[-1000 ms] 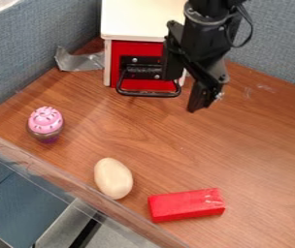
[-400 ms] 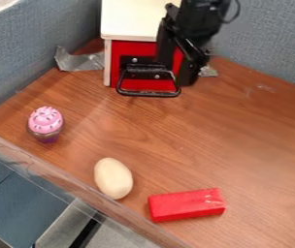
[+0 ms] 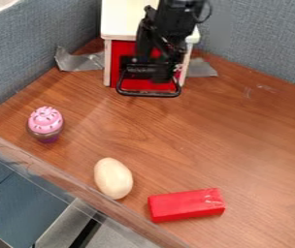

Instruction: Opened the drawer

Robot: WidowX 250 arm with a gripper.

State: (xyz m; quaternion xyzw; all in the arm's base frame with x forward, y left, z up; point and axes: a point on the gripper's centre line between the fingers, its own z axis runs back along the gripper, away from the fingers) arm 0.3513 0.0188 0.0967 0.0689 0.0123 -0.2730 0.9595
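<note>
The gripper (image 3: pixel 153 67) hangs at the red drawer front, just above and behind the bar of the handle, its fingers spread with a patch of red between them. It covers part of the handle's mount; whether it touches the handle I cannot tell. The red drawer (image 3: pixel 129 49) sits shut in a small white-topped cabinet (image 3: pixel 122 22). Its black wire handle (image 3: pixel 148 94) sticks out at the front, low over the table.
On the wooden table (image 3: pixel 241 140) are a pink-topped cupcake (image 3: pixel 45 121) at the left, a cream egg-shaped object (image 3: pixel 113 178) near the front edge and a red block (image 3: pixel 186 205). Grey tape (image 3: pixel 79 61) lies beside the cabinet. Blue-grey partitions (image 3: pixel 267 38) stand behind and at the left.
The gripper has moved left and up in the view, from the cabinet's right side to the middle of the drawer front. Tape right of the cabinet is uncovered. The drawer has not moved.
</note>
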